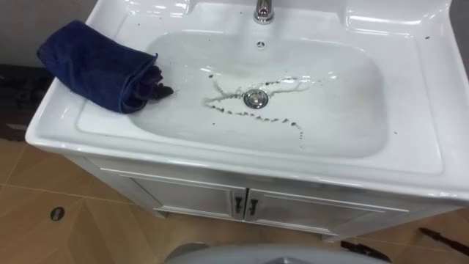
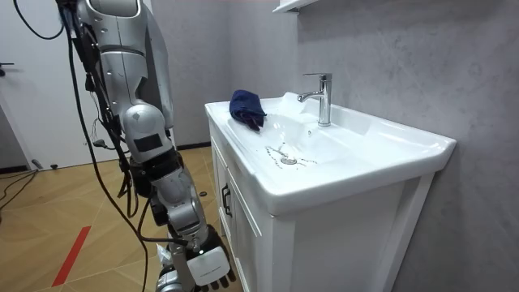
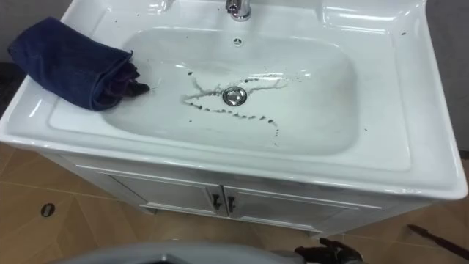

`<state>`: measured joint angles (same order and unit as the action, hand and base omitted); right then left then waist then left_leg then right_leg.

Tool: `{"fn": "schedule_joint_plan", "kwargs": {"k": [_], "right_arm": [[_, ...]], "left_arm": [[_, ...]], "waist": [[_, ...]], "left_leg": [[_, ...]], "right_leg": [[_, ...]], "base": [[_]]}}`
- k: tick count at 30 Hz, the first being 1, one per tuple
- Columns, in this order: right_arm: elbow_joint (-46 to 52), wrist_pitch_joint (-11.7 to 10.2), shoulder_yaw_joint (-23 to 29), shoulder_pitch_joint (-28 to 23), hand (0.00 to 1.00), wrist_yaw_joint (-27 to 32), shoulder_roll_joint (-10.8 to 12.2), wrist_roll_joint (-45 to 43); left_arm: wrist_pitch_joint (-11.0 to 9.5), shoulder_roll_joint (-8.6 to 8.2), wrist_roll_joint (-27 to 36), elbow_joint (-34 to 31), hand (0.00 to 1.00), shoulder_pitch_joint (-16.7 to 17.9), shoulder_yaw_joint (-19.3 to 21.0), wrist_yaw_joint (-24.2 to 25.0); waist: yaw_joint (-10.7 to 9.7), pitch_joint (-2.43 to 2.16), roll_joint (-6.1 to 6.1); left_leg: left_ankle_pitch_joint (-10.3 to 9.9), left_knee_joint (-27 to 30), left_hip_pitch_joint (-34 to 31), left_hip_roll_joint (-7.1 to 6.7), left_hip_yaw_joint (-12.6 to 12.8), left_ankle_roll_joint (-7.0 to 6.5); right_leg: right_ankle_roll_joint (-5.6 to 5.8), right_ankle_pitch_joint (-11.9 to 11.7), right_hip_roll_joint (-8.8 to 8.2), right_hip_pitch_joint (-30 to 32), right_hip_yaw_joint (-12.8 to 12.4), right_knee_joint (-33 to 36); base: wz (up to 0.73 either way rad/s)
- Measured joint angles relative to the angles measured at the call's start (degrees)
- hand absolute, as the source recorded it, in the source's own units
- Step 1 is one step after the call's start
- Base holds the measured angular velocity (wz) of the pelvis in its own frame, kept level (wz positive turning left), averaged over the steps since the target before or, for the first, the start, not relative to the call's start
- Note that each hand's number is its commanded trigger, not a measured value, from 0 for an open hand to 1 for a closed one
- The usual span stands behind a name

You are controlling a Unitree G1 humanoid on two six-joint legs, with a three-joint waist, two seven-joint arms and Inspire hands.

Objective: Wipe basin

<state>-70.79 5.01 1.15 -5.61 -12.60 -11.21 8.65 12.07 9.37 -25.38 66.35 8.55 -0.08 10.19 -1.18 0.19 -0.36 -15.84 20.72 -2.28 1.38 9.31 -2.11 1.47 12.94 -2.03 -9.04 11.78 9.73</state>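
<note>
A white basin [image 1: 242, 158] lies below me, with dark dirt streaks [image 1: 282, 119] trailing around its metal drain [image 1: 254, 99]. A folded dark blue cloth [image 1: 99, 62] rests on the basin's left rim, one end drooping into the bowl. A chrome tap [image 1: 264, 10] stands at the middle of the back edge. In the room view I stand close in front of the basin [image 2: 324, 174], and the cloth [image 2: 246, 107] sits at its far corner. My right hand [image 2: 207, 264] hangs low beside the cabinet with relaxed fingers, holding nothing.
Under the basin is a white cabinet with two doors and dark handles [image 1: 244, 204]. The floor is wood, with a small round dark disc [image 1: 57, 213] at the left. A grey wall and a shelf [image 2: 292, 5] are behind the tap.
</note>
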Motion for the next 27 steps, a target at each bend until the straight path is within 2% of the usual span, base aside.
{"fn": "schedule_joint_plan", "kwargs": {"k": [13,19,24,25,27], "right_arm": [[-0.1,0.0,0.0,0.0,0.00,0.0,0.0,0.1],[-0.5,0.0,0.0,0.1,0.00,-0.1,0.0,0.1],[-1.1,0.1,0.0,0.3,0.00,-0.2,0.1,0.1],[-1.1,0.1,0.0,0.2,0.00,-0.2,0.1,0.2],[-1.1,0.1,0.0,0.1,0.00,-0.3,0.1,0.3]], "left_arm": [[-0.1,0.01,1.0,0.0,0.00,-0.1,0.2,-0.1],[-1.0,0.01,1.3,0.1,0.00,-0.2,1.8,-1.3],[-1.7,-0.07,8.1,0.6,0.00,0.9,3.7,-3.8],[-1.7,-0.34,9.7,0.6,0.00,1.0,4.6,-4.4],[-1.7,-0.67,11.4,0.6,0.00,1.5,5.4,-5.2]], "waist": [[0.0,-0.04,0.03],[-0.1,0.00,-0.19],[0.1,-0.02,-0.55],[0.1,0.02,-0.57],[0.2,0.00,-0.59]], "left_leg": [[0.0,0.3,-0.1,0.00,-0.2,-0.01],[0.0,0.3,0.2,-0.13,-0.7,-0.01],[0.0,0.3,0.8,-0.51,-1.1,0.00],[0.0,0.5,0.6,-1.07,-1.3,-0.04],[0.0,0.6,0.4,-1.16,-1.7,-0.10]], "right_leg": [[0.00,0.0,-0.01,-0.2,0.6,0.1],[0.00,0.0,-0.02,-0.9,1.1,0.0],[-0.10,0.1,-0.24,-2.0,2.3,-1.2],[-0.22,0.4,-0.43,-1.9,2.5,-1.2],[-0.13,0.6,-0.61,-2.0,2.7,-1.1]], "base": [[0.01],[0.03],[0.06],[0.11],[0.12]]}}
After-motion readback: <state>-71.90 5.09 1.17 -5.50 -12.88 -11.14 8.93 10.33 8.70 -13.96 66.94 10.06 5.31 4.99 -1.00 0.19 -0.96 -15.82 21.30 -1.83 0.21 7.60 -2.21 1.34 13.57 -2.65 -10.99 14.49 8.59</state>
